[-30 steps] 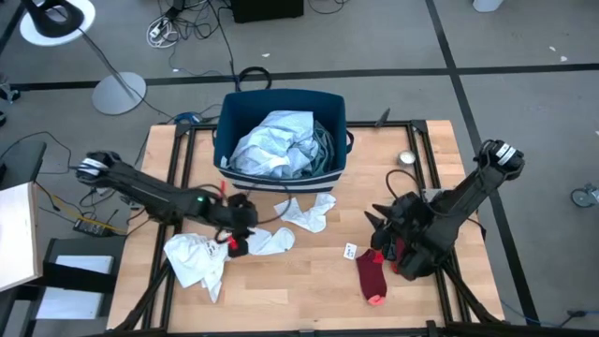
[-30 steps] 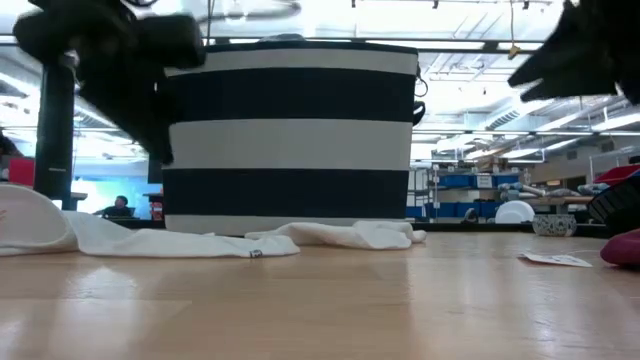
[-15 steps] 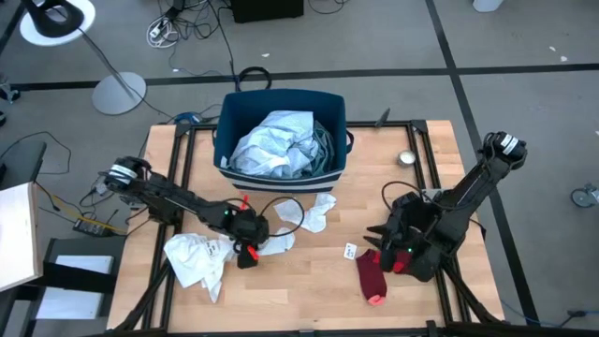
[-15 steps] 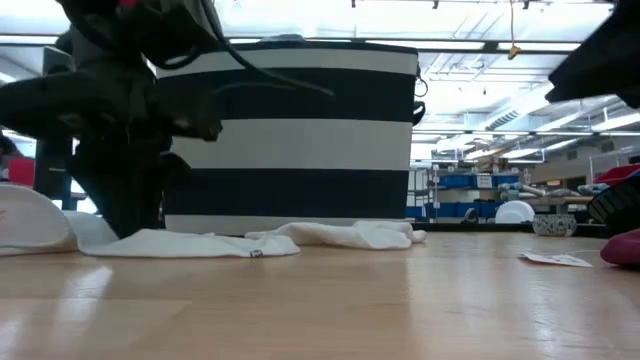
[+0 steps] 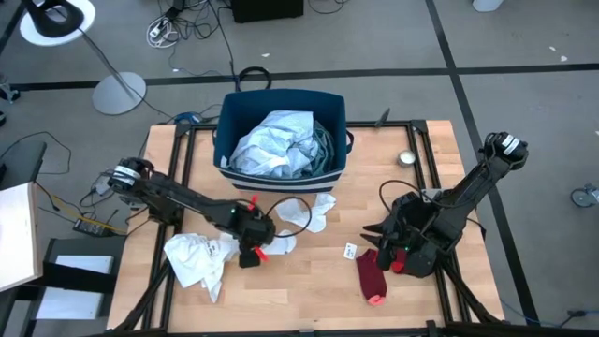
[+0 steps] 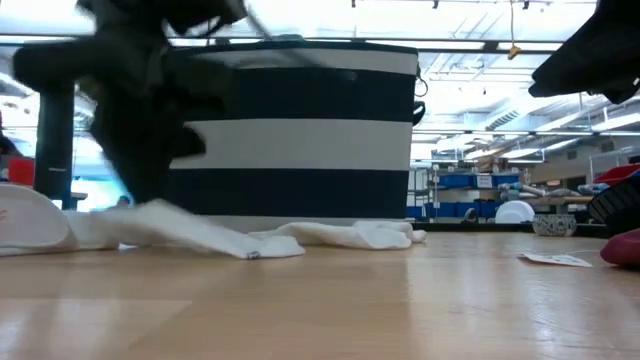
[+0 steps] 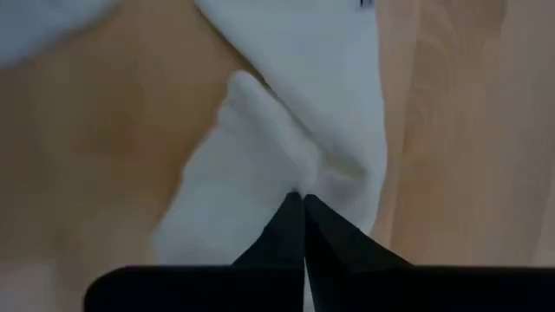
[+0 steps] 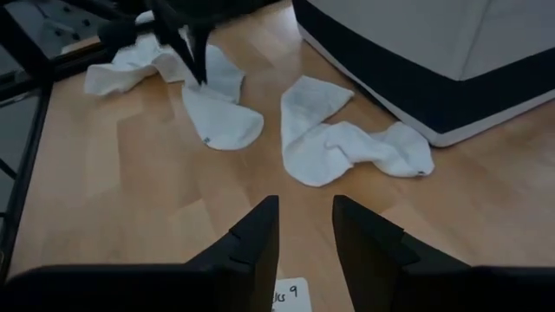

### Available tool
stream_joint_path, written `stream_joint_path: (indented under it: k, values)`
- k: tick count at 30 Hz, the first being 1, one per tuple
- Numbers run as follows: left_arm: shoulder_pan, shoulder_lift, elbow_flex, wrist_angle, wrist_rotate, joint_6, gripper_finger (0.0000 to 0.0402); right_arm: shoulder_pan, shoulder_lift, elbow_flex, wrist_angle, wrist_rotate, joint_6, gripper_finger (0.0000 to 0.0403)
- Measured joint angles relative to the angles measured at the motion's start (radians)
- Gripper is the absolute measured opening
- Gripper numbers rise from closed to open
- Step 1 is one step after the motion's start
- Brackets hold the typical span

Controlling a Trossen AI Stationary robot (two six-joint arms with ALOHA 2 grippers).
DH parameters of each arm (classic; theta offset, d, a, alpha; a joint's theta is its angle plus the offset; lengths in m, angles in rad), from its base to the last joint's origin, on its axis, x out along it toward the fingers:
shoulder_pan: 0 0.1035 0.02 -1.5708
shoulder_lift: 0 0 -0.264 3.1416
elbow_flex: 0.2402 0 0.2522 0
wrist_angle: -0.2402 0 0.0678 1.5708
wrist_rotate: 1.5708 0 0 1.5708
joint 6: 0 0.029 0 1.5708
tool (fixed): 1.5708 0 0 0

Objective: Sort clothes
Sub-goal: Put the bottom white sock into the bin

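Left arm pinches a white sock as the sorting gets under way

The left gripper [image 5: 254,251] is low over the table in front of the striped bin [image 5: 228,114], its fingers [image 7: 290,227] clenched on a fold of the white sock [image 7: 286,165], which is partly lifted off the wood just beside a crumpled white tee [image 5: 194,259]. A second white sock [image 8: 347,143] lies near the bin's base. The right gripper [image 8: 303,227] hovers with fingers parted and nothing between them, near the dark red sock [image 5: 370,273] (a small paper tag [image 5: 349,251] lies beside it). The pick looks freshly made; the next move likely calls for a clean lift without dragging the tee along.
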Motion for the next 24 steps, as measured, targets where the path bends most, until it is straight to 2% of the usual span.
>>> stream_joint_path:
  k: [8, 14, 20, 24]
  values:
    - [0.046, -0.001, 0.394, -0.387, -0.076, 0.074, 0.0001, -0.015, 0.0, 0.0, -0.003, 0.003, -0.028, 0.011]
    - [0.118, -0.001, 0.778, -0.591, -0.19, 0.146, 0.0, -0.035, 0.0, 0.0, -0.003, -0.001, -0.028, 0.0106]
    - [0.227, -0.003, 1.118, -0.611, -0.342, 0.261, 0.0, -0.054, 0.0, 0.0, -0.003, -0.023, -0.053, 0.0103]
    - [0.347, -0.005, 1.249, -0.51, -0.382, 0.339, 0.0, -0.069, 0.0, 0.0, -0.003, -0.026, -0.061, 0.0103]
